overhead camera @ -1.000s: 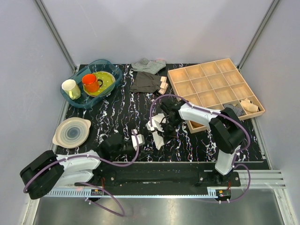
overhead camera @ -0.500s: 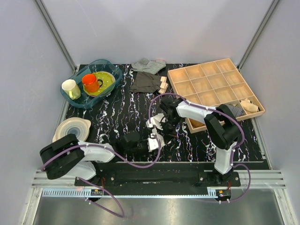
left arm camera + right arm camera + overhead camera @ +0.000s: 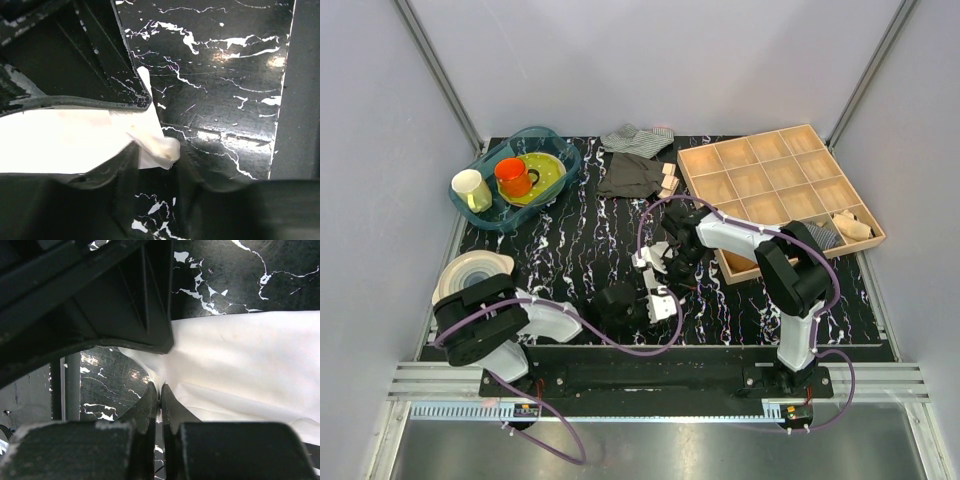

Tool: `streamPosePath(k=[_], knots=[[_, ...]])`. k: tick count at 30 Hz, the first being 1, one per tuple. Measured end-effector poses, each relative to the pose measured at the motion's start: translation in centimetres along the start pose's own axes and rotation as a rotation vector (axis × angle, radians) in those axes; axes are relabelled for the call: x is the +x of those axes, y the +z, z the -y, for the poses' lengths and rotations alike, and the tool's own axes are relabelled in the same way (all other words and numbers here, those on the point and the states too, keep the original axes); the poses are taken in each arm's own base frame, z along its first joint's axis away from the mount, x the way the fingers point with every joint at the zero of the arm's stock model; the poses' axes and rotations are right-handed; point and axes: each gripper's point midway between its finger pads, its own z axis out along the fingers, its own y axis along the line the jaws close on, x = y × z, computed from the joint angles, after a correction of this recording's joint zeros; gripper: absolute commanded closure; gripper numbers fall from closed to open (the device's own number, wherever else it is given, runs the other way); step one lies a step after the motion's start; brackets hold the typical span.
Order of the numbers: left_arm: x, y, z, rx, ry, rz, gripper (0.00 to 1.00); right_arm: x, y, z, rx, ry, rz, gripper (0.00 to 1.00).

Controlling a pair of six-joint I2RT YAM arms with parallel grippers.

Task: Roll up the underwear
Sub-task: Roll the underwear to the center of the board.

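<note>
My two arms are white shells with black joints and black bases; a purple cable loops along each. My pincers have matte black, blocky fingers.

I see a robotics lab test cell: plain grey panel walls (image 3: 650, 60) on aluminium posts (image 3: 435, 70) enclose my black marbled bench (image 3: 570, 240), with a metal mounting rail (image 3: 650, 385) along its near edge.

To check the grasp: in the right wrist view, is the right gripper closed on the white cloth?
Yes, the right gripper pinches an edge of the white underwear between nearly touching fingertips.
</note>
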Motion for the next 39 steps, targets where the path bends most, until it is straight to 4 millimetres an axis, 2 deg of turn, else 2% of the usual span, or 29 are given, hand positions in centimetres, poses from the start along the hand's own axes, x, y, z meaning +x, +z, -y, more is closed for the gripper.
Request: streamPosePath(k=[4,9,14,18,24,25,27,31,33,35,36,39], knots=[[0.3,0.5,-0.2,-0.01,-0.026,-0.023,1.0,0.0,0.0,0.0,0.0,0.008,0.0,0.88],[0.3,1.3,-0.3,0.009,-0.097,-0.049,1.0,0.1,-0.1,0.0,0.003,0.031,0.003,0.73],[0.5,1.5,-2.0,0.041,-0.277,-0.039,1.0,0.7,-0.8,0.6,0.021,0.09,0.02,0.64],[0.6,1.6,-2.8,0.101,-0.396,-0.015,1.0,1.5,-2.0,2.1,0.079,0.151,0.05,0.56],[-0.8,2.3,-2.7,0.257,-0.489,0.035,1.0,3.5,-4.6,3.0,0.177,0.241,0.068,0.51],[-0.9,2.4,-2.8,0.273,-0.526,0.033,1.0,3.6,-5.2,3.1,0.195,0.234,0.078,0.51],[0.1,2.4,-3.3,0.275,-0.611,-0.004,1.0,3.3,-6.4,2.6,0.218,0.206,0.099,0.5],[0.7,2.1,-4.2,0.311,-0.772,-0.018,1.0,1.2,-9.3,1.7,0.297,0.079,0.15,0.49],[0.9,2.0,-4.5,0.328,-0.822,-0.019,1.0,0.3,-10.1,1.3,0.312,0.028,0.175,0.46],[0.9,1.9,-4.6,0.346,-0.867,-0.02,1.0,-0.4,-10.4,0.8,0.305,-0.045,0.201,0.41],[0.9,1.9,-4.7,0.354,-0.886,-0.022,1.0,-0.6,-10.2,0.3,0.288,-0.087,0.215,0.34],[1.0,1.8,-4.8,0.376,-0.94,-0.032,1.0,-0.2,-9.0,-1.0,0.233,-0.209,0.227,0.27]])
